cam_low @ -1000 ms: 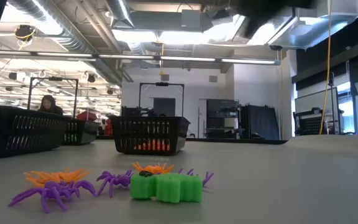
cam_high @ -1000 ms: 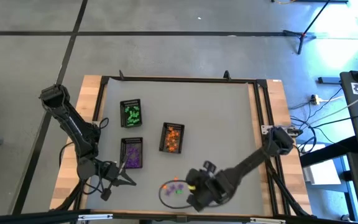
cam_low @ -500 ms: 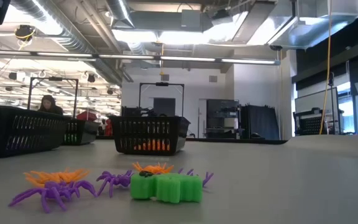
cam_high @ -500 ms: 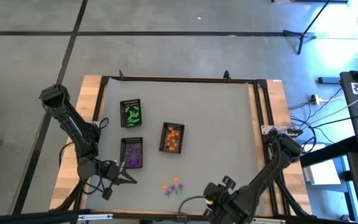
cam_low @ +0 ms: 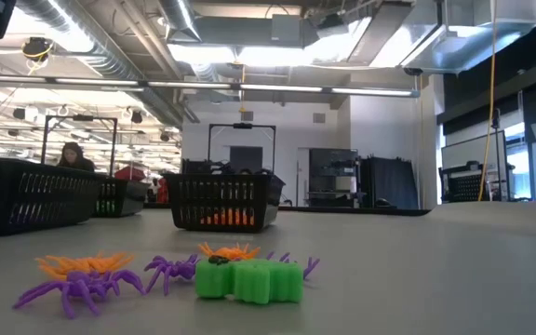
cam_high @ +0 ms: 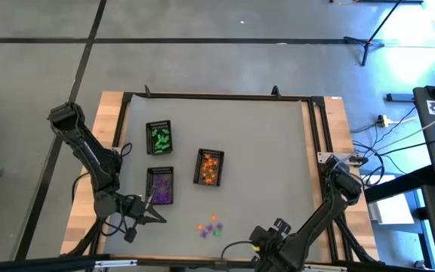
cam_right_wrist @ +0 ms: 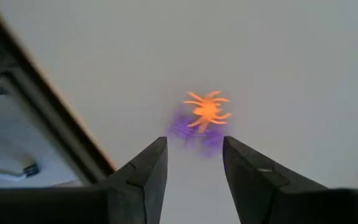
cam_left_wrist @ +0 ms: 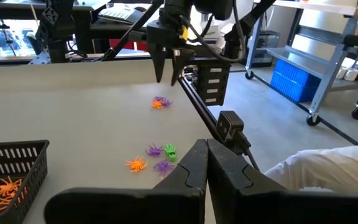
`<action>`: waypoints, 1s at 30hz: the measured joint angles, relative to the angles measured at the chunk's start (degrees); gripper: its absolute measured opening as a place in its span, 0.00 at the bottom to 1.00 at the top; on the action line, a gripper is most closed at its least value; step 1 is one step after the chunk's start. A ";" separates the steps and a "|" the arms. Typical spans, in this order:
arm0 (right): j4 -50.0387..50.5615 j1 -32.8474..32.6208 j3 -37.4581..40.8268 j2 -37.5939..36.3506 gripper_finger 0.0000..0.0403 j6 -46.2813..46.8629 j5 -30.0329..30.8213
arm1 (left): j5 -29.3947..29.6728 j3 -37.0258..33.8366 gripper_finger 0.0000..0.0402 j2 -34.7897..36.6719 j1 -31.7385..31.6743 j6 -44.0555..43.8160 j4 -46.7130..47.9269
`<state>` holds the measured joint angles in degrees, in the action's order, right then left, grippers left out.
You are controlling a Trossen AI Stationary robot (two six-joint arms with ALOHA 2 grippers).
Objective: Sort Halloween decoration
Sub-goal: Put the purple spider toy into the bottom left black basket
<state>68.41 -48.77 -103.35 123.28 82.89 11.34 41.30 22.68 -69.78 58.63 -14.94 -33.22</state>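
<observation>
A small pile of Halloween decoration (cam_high: 210, 227) lies near the table's front edge: purple spiders (cam_low: 77, 288), two orange ones (cam_low: 87, 265) and a green piece (cam_low: 249, 279). To its right an orange spider (cam_right_wrist: 207, 112) rests on a purple one (cam_right_wrist: 188, 130), apart from the pile. My right gripper (cam_right_wrist: 194, 165) hangs open above that pair (cam_left_wrist: 160, 102), pointing down, and touches nothing. Three black trays hold green (cam_high: 159, 137), purple (cam_high: 161, 187) and orange (cam_high: 209, 167) pieces. My left gripper (cam_left_wrist: 206, 149) waits shut at the near left (cam_high: 153, 215).
A dark frame rail (cam_right_wrist: 48, 118) runs along the table's edge close beside the right gripper. The orange tray's corner (cam_left_wrist: 5, 180) shows in the left wrist view. Open grey mat (cam_high: 270, 151) spreads to the right of the trays.
My right gripper has gone from above the pile toward the table's right along the near edge, sinking and tipping further downward. Its fingers have stayed open. The pile now shows uncovered in the high view.
</observation>
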 joint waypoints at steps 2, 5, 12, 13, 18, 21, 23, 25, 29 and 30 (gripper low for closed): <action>1.98 -0.24 0.00 0.00 0.38 1.16 0.05 | 0.00 0.00 0.00 0.00 0.00 -0.05 0.11; 5.00 -1.13 0.00 0.00 0.38 2.94 1.31 | -0.02 0.00 0.00 0.00 0.00 -0.26 0.29; 5.84 -3.96 -0.01 -1.32 0.38 7.65 5.57 | 0.10 0.00 0.00 -0.02 0.00 -1.46 1.26; 5.96 -3.94 -0.02 -1.38 0.38 7.88 5.44 | 0.34 0.00 0.00 -0.02 0.00 -1.46 1.24; 5.74 -3.36 0.00 -1.29 0.38 7.94 4.58 | 1.68 0.00 0.00 -0.02 0.00 -1.46 1.23; 5.40 -3.19 0.00 -1.31 0.38 7.28 5.10 | 1.70 0.00 0.00 -0.02 0.00 -1.45 1.19; 4.33 -2.84 1.22 -1.67 0.38 7.21 4.99 | 1.68 0.00 0.00 -0.02 -0.20 -1.41 1.18; 0.26 -2.46 5.06 -3.40 0.38 7.28 4.79 | 1.70 0.00 0.00 -0.02 -0.66 -1.25 1.16; -9.97 -1.69 16.35 -9.28 0.38 8.01 4.55 | 1.26 0.02 0.00 -0.02 -1.47 -1.25 1.23; -12.03 -1.68 19.00 -10.83 0.38 8.53 4.62 | 1.18 0.02 0.00 -0.02 -1.57 -1.24 1.34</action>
<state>56.37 -50.45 -84.35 112.45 91.42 15.97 42.48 22.70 -69.80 57.06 -16.18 -31.87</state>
